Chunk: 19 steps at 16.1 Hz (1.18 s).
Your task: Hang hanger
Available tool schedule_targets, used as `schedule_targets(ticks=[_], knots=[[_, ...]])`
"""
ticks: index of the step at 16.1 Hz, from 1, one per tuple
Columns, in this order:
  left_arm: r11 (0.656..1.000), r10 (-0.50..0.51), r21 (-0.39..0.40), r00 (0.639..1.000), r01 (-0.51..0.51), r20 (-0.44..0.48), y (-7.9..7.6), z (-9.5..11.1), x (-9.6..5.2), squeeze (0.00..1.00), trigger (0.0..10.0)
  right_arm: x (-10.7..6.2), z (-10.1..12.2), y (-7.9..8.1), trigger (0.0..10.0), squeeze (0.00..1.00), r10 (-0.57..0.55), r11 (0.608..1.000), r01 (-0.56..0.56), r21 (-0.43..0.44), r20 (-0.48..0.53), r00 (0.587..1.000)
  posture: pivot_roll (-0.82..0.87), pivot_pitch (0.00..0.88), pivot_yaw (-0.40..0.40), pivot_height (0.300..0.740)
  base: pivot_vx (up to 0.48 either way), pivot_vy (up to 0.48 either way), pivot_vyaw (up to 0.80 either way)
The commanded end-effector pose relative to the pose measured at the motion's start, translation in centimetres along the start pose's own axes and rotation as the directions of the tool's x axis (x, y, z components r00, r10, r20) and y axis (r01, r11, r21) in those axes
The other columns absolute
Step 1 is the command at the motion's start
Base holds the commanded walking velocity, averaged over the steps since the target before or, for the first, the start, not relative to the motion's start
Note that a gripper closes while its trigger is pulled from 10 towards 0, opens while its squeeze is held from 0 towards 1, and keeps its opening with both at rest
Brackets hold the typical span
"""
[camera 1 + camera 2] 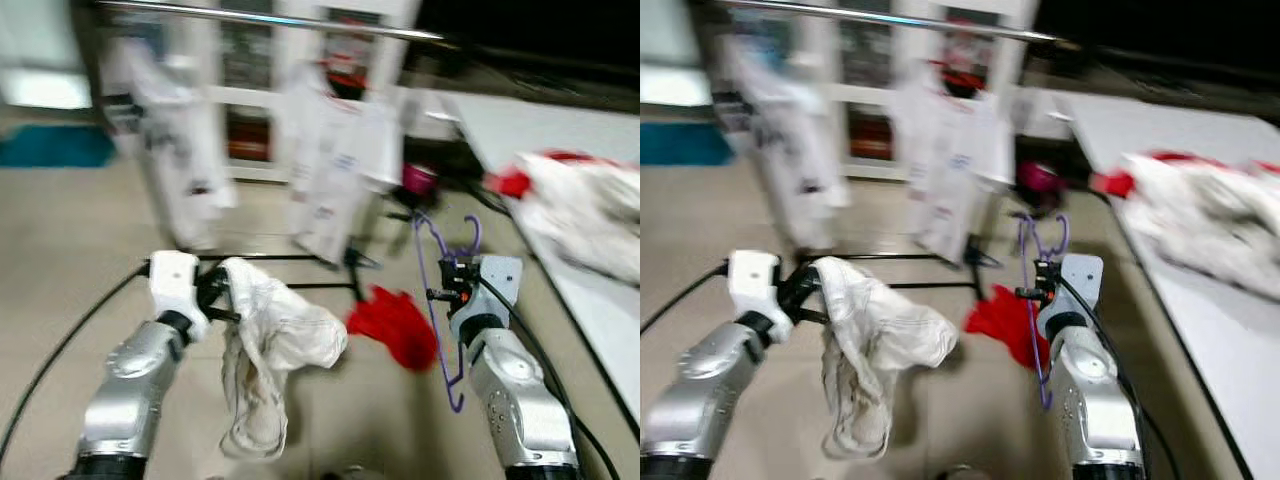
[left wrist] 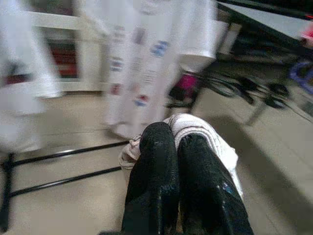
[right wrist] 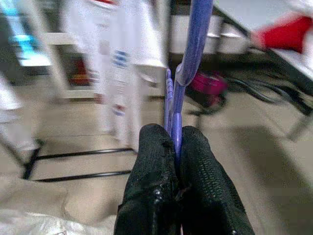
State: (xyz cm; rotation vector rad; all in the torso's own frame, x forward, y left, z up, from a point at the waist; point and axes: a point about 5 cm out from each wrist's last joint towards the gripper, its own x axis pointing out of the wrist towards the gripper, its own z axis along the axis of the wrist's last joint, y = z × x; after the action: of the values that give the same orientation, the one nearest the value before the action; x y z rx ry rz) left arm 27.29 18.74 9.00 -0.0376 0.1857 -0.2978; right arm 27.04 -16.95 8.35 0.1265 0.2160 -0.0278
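Before the clothes rack, you are carrying two things at once: your right gripper (image 1: 452, 281) is clenched on the purple hanger (image 1: 437, 300), its hook rising above the fingers and its frame hanging down beside the silver forearm, while your left gripper (image 1: 218, 297) is pinching a crumpled white garment (image 1: 268, 350) that is drooping toward the floor (image 1: 60, 240).

Overhead, the metal rail (image 1: 270, 18) is running across the far side of the scene, with two white garments (image 1: 335, 165) already hanging from it. Judging from this, the hanger is not yet on the rail and is well below it. To do the step well, you are likely needing to close in on the rack, raise the right arm, keep the hook upright and facing the rail, and aim for the bare stretch between the hung garments. The head views are blurred, so steadying first looks wise.

Near the rack's black base bars (image 1: 300, 262), a red cloth (image 1: 396, 325) is lying on the floor. Along the edge of the white table (image 1: 500, 125), a heap of white and red laundry (image 1: 585, 205) is resting. No container is visible to report on.
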Motion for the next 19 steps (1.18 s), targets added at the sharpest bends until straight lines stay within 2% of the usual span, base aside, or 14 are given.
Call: schedule_targets(ticks=[1,3,5,6,7,9,10,11,13,15,16,17,18,19], knots=[[0.999,-0.010,0.039,0.998,0.008,0.063,-0.3,1.3,0.3,0.00,10.0,0.0,0.2,-0.4,10.0,0.00,-0.024,0.999,0.023,0.031,0.006,1.000,-0.10,0.000,-0.065,0.740,0.000,0.000,-0.80],[0.999,-0.008,0.050,0.997,0.004,0.071,-0.6,1.6,0.7,0.00,10.0,-0.6,-0.5,-0.3,10.0,0.00,-0.032,0.992,0.033,0.119,-0.008,0.999,-0.10,0.000,-0.051,0.740,0.000,0.000,-0.80],[0.998,-0.057,0.026,0.994,0.055,0.093,-1.2,1.9,0.6,0.00,10.0,-0.8,-0.4,-0.1,10.0,0.00,-0.030,0.981,0.027,0.192,0.011,0.999,-0.09,0.000,-0.049,0.740,0.000,0.000,-0.80],[0.998,-0.056,-0.024,0.993,0.058,0.100,-1.1,2.0,0.4,0.00,10.0,-0.8,0.3,0.0,10.0,0.00,-0.056,0.985,0.045,0.167,0.064,0.996,-0.10,0.000,-0.037,0.740,0.000,0.000,-0.80],[0.999,-0.023,-0.035,0.995,0.027,0.097,-0.7,1.7,0.4,0.00,10.0,-0.9,0.5,0.0,10.0,0.00,-0.048,0.989,0.035,0.143,0.094,0.994,-0.11,0.000,-0.027,0.740,0.000,0.000,-0.78],[1.000,-0.013,-0.003,0.998,0.014,0.054,-0.7,1.4,0.9,0.00,10.0,-1.5,0.3,-0.8,10.0,0.00,-0.143,0.983,0.127,0.130,0.125,0.982,-0.11,0.000,0.000,0.740,0.000,0.000,-0.79],[1.000,-0.014,0.002,0.998,0.014,0.058,-0.7,1.5,0.9,0.00,10.0,-1.7,0.2,-0.8,10.0,0.00,-0.134,0.984,0.117,0.137,0.117,0.984,-0.11,0.000,0.005,0.740,0.000,0.000,-0.80],[0.999,-0.031,0.014,0.997,0.030,0.074,-0.8,1.8,0.8,0.00,10.0,-1.9,0.3,-0.7,10.0,0.00,-0.130,0.983,0.112,0.148,0.118,0.985,-0.11,0.000,0.024,0.740,0.000,0.000,-0.80],[1.000,0.009,-0.005,0.996,-0.008,0.094,-0.6,2.2,0.6,0.00,10.0,-2.1,1.1,-0.4,10.0,0.00,-0.137,0.980,0.109,0.168,0.165,0.977,-0.11,0.000,0.029,0.740,0.000,0.000,-0.80],[0.996,0.083,-0.042,0.984,-0.077,0.160,0.0,3.0,0.5,0.00,10.0,-2.0,2.1,0.0,10.0,0.00,-0.156,0.975,0.118,0.187,0.205,0.966,-0.11,0.000,0.032,0.740,0.000,0.000,-0.80],[0.990,0.141,-0.052,0.964,-0.132,0.226,0.4,3.9,0.5,0.00,10.0,-1.9,2.4,0.4,10.0,0.00,-0.112,0.979,0.073,0.189,0.209,0.971,-0.11,0.000,0.029,0.740,0.000,0.000,-0.80],[0.988,0.154,-0.045,0.955,-0.148,0.252,0.6,4.4,0.5,0.00,10.0,-1.9,2.5,0.2,10.0,0.00,-0.137,0.977,0.097,0.190,0.210,0.968,-0.11,0.000,0.029,0.740,0.000,0.000,-0.80],[0.987,0.159,-0.058,0.956,-0.150,0.247,0.8,4.5,0.5,0.00,10.0,-1.8,2.5,0.2,10.0,0.00,-0.155,0.976,0.117,0.186,0.210,0.965,-0.11,0.000,0.025,0.740,0.000,0.000,-0.80],[0.988,0.153,-0.026,0.959,-0.151,0.239,1.0,4.7,0.5,0.00,10.0,-1.7,2.4,0.4,10.0,0.00,-0.139,0.977,0.101,0.189,0.196,0.971,-0.10,0.000,0.019,0.740,0.000,0.000,-0.80]])
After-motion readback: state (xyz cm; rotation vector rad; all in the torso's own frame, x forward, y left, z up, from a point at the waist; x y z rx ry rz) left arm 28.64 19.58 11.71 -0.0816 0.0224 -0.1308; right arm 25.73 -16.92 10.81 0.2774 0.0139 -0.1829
